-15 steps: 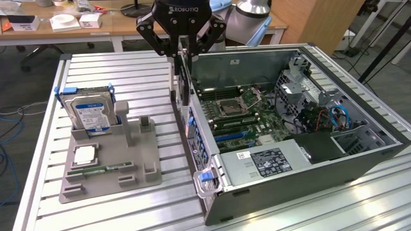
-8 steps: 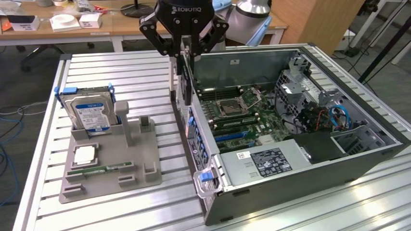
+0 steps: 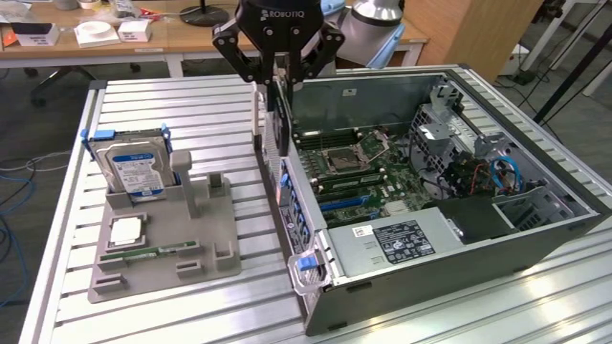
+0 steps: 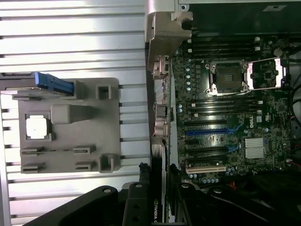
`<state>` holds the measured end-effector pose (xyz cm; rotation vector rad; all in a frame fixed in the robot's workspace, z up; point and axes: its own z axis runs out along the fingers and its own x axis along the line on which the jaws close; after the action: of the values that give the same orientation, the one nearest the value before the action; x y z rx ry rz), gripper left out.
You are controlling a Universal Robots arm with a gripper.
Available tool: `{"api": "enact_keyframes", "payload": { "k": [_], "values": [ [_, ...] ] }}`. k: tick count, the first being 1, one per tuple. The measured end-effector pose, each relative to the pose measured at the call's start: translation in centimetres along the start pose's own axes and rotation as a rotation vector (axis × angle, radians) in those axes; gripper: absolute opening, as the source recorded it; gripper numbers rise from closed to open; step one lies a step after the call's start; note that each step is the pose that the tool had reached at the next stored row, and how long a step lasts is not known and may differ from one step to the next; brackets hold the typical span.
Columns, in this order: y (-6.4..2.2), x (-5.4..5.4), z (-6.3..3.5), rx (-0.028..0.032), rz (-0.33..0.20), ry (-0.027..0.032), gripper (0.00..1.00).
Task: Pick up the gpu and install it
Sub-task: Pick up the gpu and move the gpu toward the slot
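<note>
Where the slatted metal table [image 3: 163, 93] runs toward the exterior view's left, a gray holder tray [image 3: 215, 222] lies flat on it. A silver hard drive [image 3: 134, 166] with a blue-and-white label stands upright in the tray's far slot. Nearer the camera on the same tray sit a square processor chip [image 3: 126, 231] and, just beside it, a narrow green memory stick [image 3: 153, 252] lying in its groove. Next to the tray's right side rises the tall wall of an open computer case [image 3: 459, 276], with a blue latch [image 3: 306, 261] at its near corner. Above that wall hangs the arm, its jaws drawn narrow and clamped on the gpu [image 3: 275, 115]. The card is held on edge, pointing straight down, off the table and clear of the tray. Its lower part overlaps the case wall, and I cannot tell whether the two touch. In the wrist view the gpu [image 4: 157, 207] shows a logo between the black fingers [image 4: 141, 188], lined up with the wall's port cut-outs. Further right, inside the case, the motherboard [image 3: 368, 190] lies exposed with its open processor socket [image 3: 340, 159]. The wrist view shows its long expansion slots [image 4: 206, 168] beside the card. A silver-gray power supply [image 3: 397, 240] fills the near end. At the far right, a metal drive cage [image 3: 445, 129] and looping blue cables [image 3: 502, 172] crowd the case.
</note>
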<state>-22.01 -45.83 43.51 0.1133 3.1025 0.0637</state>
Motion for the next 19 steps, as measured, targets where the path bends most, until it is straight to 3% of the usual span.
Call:
{"api": "enact_keyframes", "payload": {
  "k": [19],
  "values": [
    [0.08, -1.1, 0.04, -0.0001, 0.000, 0.0000, 0.26]
  ]
}}
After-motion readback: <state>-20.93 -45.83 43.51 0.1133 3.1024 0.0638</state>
